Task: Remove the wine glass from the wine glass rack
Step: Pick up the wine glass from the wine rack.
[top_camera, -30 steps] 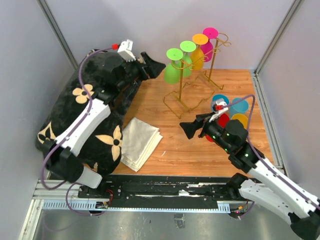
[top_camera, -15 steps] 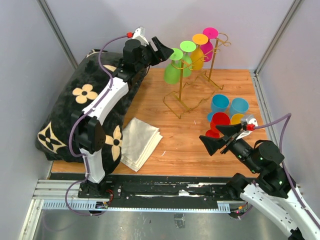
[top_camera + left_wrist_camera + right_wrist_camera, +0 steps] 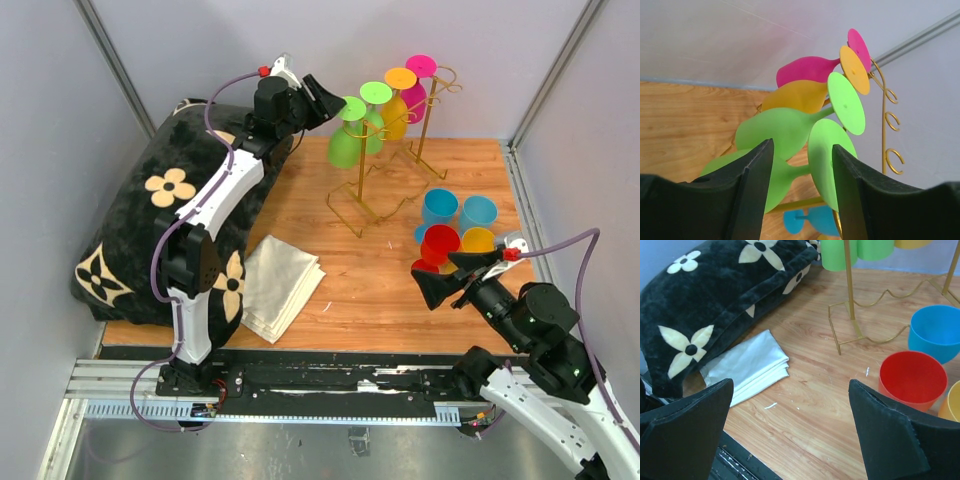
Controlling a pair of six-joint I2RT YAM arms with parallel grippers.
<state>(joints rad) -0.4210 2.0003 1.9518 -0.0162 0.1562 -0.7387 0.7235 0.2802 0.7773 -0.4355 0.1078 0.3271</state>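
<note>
On the wooden desk (image 3: pixel 380 290), one cushion (image 3: pixel 130 220) is seen left. The left arm is stretched far, its pincer (image 3: pixel 322 103) half-parted astride one green wine glass (image 3: pixel 342 150), among four hung on the far wine glass rack (image 3: pixel 361 185). The right pincer (image 3: pixel 442 276) is spread wide, empty.

A black pillow (image 3: pixel 130 230) with cream flowers lies below the left gripper (image 3: pixel 325 100). A folded pale cloth (image 3: pixel 747 367) lies on the wooden table (image 3: pixel 810 425) ahead-left of the right gripper (image 3: pixel 790 405), just beside the pillow. A red cup (image 3: pixel 912 377) and a blue cup (image 3: pixel 937 330) stand ahead-right of it.
</note>
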